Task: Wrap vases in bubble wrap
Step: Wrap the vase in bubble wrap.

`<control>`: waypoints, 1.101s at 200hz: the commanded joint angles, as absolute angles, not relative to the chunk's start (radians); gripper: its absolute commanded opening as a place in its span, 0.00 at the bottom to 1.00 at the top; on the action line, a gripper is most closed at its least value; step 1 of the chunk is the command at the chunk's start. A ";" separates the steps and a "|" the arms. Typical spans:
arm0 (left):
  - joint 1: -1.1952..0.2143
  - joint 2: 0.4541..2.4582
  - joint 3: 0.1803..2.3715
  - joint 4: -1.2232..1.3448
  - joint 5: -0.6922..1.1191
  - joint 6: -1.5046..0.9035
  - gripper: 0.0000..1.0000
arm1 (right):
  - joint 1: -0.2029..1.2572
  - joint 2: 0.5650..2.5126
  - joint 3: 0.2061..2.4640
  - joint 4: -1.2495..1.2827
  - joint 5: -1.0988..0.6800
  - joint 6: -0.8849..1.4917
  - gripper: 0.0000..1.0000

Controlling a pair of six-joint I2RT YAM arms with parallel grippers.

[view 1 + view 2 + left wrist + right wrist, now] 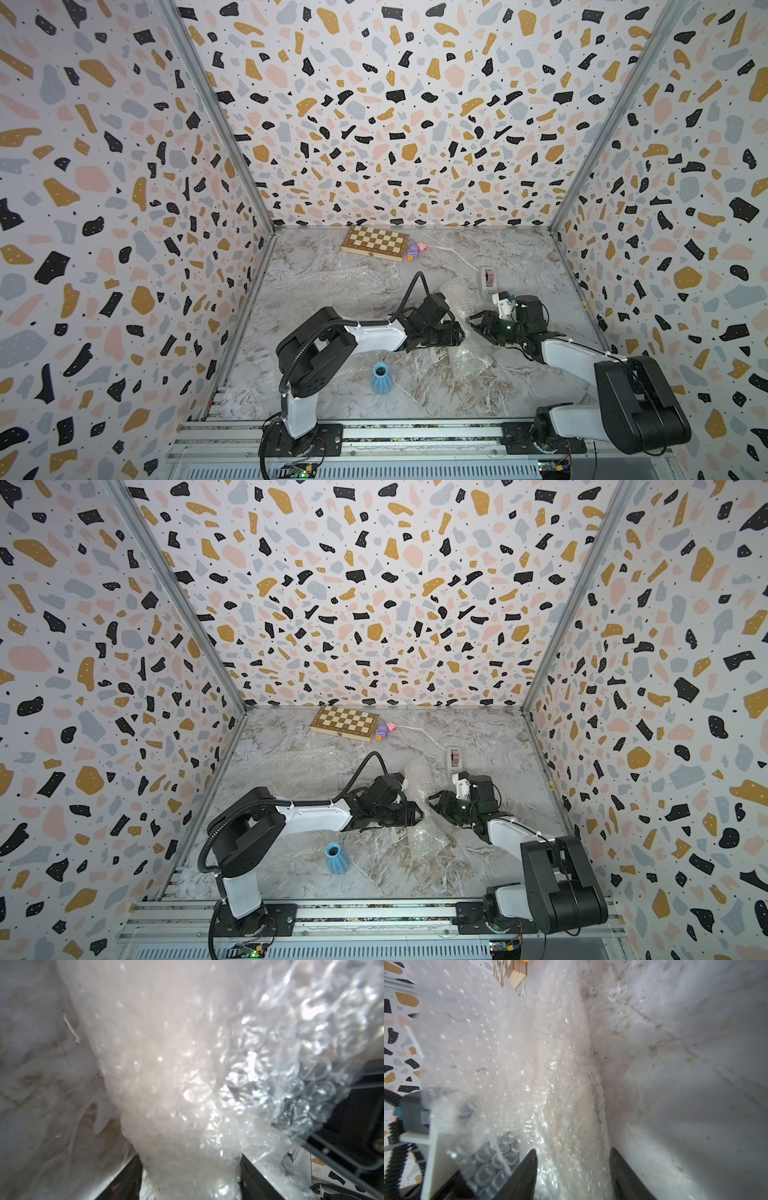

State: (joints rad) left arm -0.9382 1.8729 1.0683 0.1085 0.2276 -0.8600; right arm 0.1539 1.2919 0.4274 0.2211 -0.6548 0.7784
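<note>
A small light blue vase [381, 378] [336, 858] stands upright near the front of the table, clear of both arms. Between the arms a crinkled bubble wrap [462, 309] [417, 796] bundle runs across the middle. A cream tint shows through it in the wrist views, but no cream vase is plainly visible. My left gripper [457, 332] [191, 1178] is open with the bundle [187, 1084] between its fingers. From the other side, my right gripper [478, 322] [573, 1167] stands open around the same wrap [560, 1084].
A second bubble wrap sheet [332, 286] [307, 766] lies flat behind the left arm. A white tape dispenser [489, 279] [456, 759] stands just behind the right gripper. A chessboard [375, 243] and small toys [415, 249] sit by the back wall.
</note>
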 commanded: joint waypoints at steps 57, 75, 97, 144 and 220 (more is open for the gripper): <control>-0.902 1.896 1.083 -0.023 0.263 -0.721 0.63 | 0.216 1.104 0.445 -0.105 -0.688 0.652 0.61; -0.890 1.891 1.081 -0.028 0.277 -0.702 0.62 | 0.238 1.070 0.430 -0.097 -0.699 0.692 0.61; -0.880 1.883 1.079 -0.030 0.289 -0.675 0.62 | 0.241 1.047 0.410 -0.094 -0.696 0.694 0.60; -0.865 1.878 1.082 -0.045 0.290 -0.661 0.62 | 0.301 1.094 0.356 -0.043 -0.708 0.706 0.52; -0.826 1.824 1.071 0.025 0.356 -0.707 0.72 | 0.355 1.208 0.358 0.045 -0.694 0.697 0.36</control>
State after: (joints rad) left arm -0.8547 1.8694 1.0851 0.0414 0.3588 -0.6933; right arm 0.3355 1.1927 0.3592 0.0566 -0.7155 0.7090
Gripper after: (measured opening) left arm 0.709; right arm 0.359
